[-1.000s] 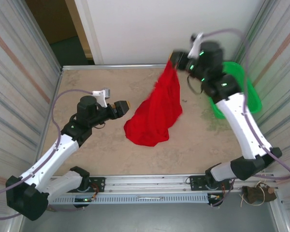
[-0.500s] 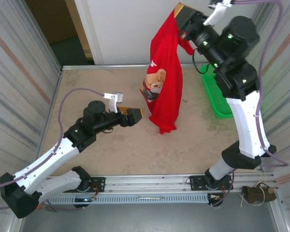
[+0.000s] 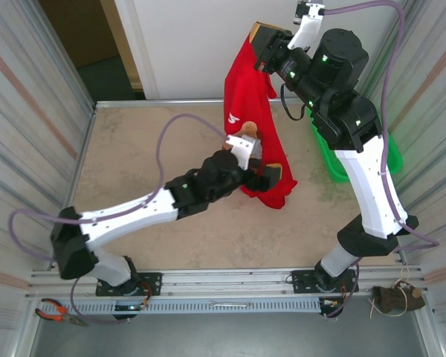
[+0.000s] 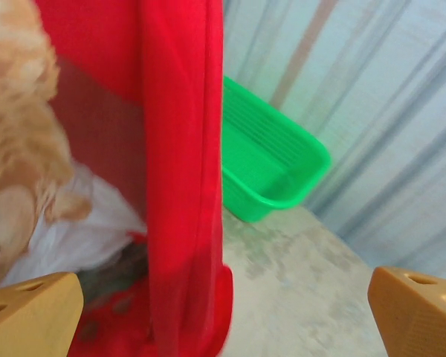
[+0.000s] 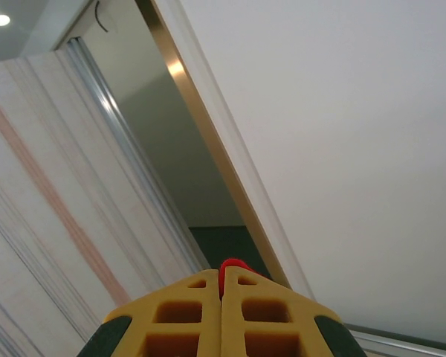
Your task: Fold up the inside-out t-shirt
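Observation:
The inside-out t-shirt (image 3: 247, 104), bright red, hangs full length from my right gripper (image 3: 260, 39), which is raised high at the back of the table. A cartoon bear print (image 3: 245, 137) shows halfway down. The hem (image 3: 271, 195) reaches down by the tabletop. In the right wrist view the right gripper (image 5: 221, 286) is shut, with a tip of the red t-shirt (image 5: 234, 268) poking out between its fingers. My left gripper (image 3: 273, 175) is at the shirt's lower part. In its own view the left gripper (image 4: 223, 320) is open wide, and a fold of the t-shirt (image 4: 182, 149) hangs between the fingertips (image 4: 30, 312), nearer the left one.
A green mesh basket (image 3: 331, 160) stands at the table's right edge, behind the right arm; it also appears past the cloth as the green basket (image 4: 271, 160). Corrugated walls close both sides. Bare tabletop (image 3: 134, 149) lies to the left of the shirt.
The right gripper lifted the hanging shirt higher. The left arm swung right to the shirt's lower part and its jaws opened wider.

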Robot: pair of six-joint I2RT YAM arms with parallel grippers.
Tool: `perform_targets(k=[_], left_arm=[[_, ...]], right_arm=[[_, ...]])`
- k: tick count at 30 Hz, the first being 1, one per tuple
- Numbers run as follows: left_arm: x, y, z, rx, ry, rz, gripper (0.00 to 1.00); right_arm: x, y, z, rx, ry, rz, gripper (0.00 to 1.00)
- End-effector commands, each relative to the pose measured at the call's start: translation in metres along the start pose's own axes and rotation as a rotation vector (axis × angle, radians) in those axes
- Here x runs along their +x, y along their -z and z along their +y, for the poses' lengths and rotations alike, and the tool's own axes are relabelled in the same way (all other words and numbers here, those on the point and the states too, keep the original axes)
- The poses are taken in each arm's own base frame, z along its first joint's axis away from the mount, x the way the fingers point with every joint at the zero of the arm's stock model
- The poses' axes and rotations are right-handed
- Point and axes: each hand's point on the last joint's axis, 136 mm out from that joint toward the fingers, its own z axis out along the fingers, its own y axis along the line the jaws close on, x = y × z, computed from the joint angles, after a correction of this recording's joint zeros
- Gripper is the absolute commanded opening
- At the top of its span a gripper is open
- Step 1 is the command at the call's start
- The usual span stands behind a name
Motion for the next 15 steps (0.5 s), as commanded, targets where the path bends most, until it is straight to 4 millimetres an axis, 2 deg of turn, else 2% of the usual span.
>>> perform_targets(k=[1,3,5,6,7,8,9,11,12,13,15], left_arm=[[-0.012,-0.026,0.016,-0.136,-0.073,-0.033,0.99],[-0.002,-0.044,0.027,-0.183,-0.076,0.014,0.94],[0.01,-0.056,0.034,-0.159,-0.053,0.078,0.7],[0.012,-0.056,0.033,-0.131,-0.044,0.101,0.45],[0.011,-0.05,0.028,-0.082,-0.042,0.113,0.16],[0.006,-0.039,0.021,-0.026,-0.043,0.122,0.0],[-0.002,-0.025,0.01,0.04,-0.047,0.123,0.0],[-0.028,0.018,-0.01,0.211,-0.063,0.099,0.0],[-0.046,0.042,-0.013,0.256,-0.071,0.06,0.0],[-0.067,0.068,-0.005,0.252,-0.083,0.0,0.0],[-0.105,0.112,0.041,0.106,-0.052,-0.128,0.0]], right_arm=[[-0.032,0.019,0.007,-0.001,0.032,-0.099,0.0],[-0.037,0.023,0.005,0.016,0.049,-0.114,0.0],[-0.045,0.028,-0.001,0.053,0.071,-0.141,0.0],[-0.05,0.032,-0.005,0.07,0.082,-0.154,0.0],[-0.056,0.036,-0.013,0.098,0.1,-0.168,0.0],[-0.064,0.041,-0.023,0.14,0.119,-0.187,0.0],[-0.071,0.046,-0.035,0.18,0.129,-0.202,0.0],[-0.088,0.061,-0.067,0.273,0.129,-0.234,0.0],[-0.093,0.067,-0.075,0.296,0.126,-0.244,0.0],[-0.099,0.073,-0.085,0.32,0.122,-0.253,0.0],[-0.106,0.084,-0.092,0.329,0.106,-0.273,0.0]])
